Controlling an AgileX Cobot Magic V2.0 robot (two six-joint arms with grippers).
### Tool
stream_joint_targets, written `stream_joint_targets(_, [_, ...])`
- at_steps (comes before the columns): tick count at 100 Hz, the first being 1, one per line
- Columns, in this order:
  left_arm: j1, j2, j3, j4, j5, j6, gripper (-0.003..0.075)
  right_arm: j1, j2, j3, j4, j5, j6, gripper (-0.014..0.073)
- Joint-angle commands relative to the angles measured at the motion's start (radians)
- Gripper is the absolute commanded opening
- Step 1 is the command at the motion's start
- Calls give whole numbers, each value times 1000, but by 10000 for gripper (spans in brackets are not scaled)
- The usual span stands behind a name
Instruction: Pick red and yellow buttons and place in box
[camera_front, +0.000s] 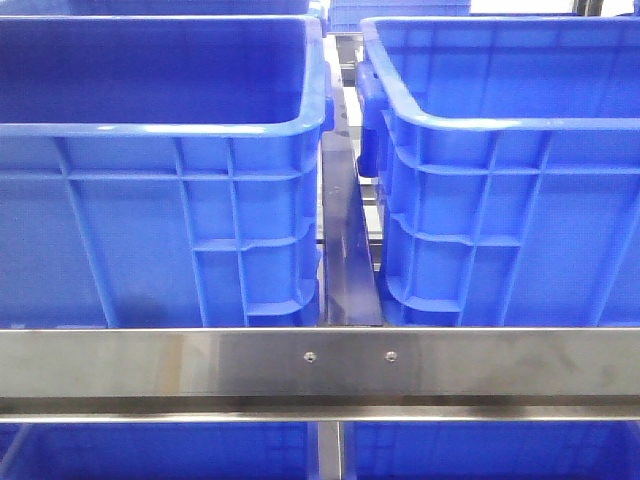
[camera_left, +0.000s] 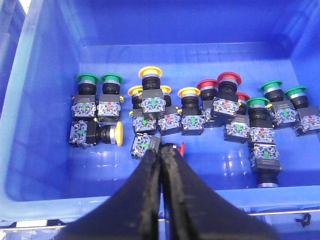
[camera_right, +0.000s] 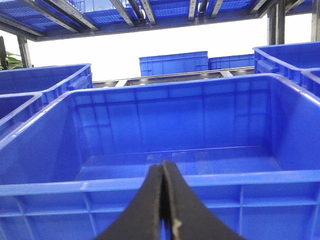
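Buttons fill the crate (camera_left: 45, 165) under the left gripper (camera_left: 161, 156), whose black fingers are pressed together with nothing between them. Just past the fingertips lies a tipped-over red button (camera_left: 177, 147), its small red cap poking out beside the finger edge; whether it touches the finger cannot be told. Right next to it, equally close to the tips, lies a button body with a green mark (camera_left: 142, 145). A yellow button (camera_left: 112, 134) lies on its side a little farther off to one side of the tips. Farther out from the gripper stand the rest: yellow-capped ones (camera_left: 150, 75) straight ahead, red-capped ones (camera_left: 229, 80) off to one side, green-capped ones (camera_left: 87, 80) at the two ends of the row.

The right gripper (camera_right: 164, 167) is also pressed shut and carries nothing. Straight ahead of its tips sits the box (camera_right: 280, 180), a big blue crate whose near rim runs just beyond the fingertips.

From the front, two blue crates (camera_front: 160, 240) stand side by side behind a steel rail (camera_front: 320, 360); neither gripper shows there.
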Motion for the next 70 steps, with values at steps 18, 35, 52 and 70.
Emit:
stream_joint_targets(18, [4,-1,-37,-7,-37,-4,384,0,-27,-19,-10,-81,-4,-68])
stream_joint_targets(35, [4,-1,-35,-7,-41,-4,525,0,-27,-19,-10,-81,-4,-68])
stream_joint_targets(52, [4,15,-42,-20,-36,-1,525,0,-27,-19,-10,-81,-4,-68])
stream_joint_targets(70, [4,118,-98,-176,-22,129,524,0,-27,-19,-10,-81,-4,-68])
